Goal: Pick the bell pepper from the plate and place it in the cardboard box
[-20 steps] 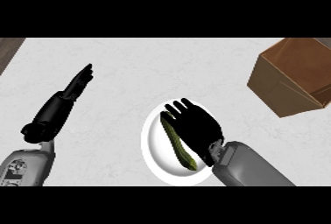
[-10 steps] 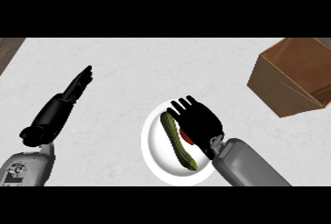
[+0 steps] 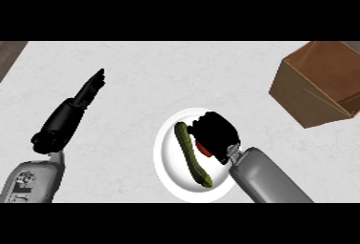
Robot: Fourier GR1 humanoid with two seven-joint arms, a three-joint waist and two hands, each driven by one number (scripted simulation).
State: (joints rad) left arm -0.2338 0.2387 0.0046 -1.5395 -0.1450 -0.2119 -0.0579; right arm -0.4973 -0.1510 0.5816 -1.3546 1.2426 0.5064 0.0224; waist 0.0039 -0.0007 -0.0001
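A white plate (image 3: 171,167) lies on the counter just right of the middle. On it sits a red bell pepper (image 3: 205,149), mostly hidden under my right hand (image 3: 215,131), whose fingers are curled down round it. Only a red sliver shows at the hand's lower left edge. A long green vegetable (image 3: 192,154) lies on the plate's left half, just beside the hand. The brown cardboard box (image 3: 318,84) stands at the upper right, well apart from the plate. My left hand (image 3: 83,94) rests at the left, fingers straight and pointing away, holding nothing.
The counter's top is pale marble. A dark strip (image 3: 10,53) marks its far left corner. Bare counter lies between the plate and the box.
My right hand's spread fingers have curled down over the red pepper on the plate. The left hand has shifted slightly to the right; the plate and the box have stayed put.
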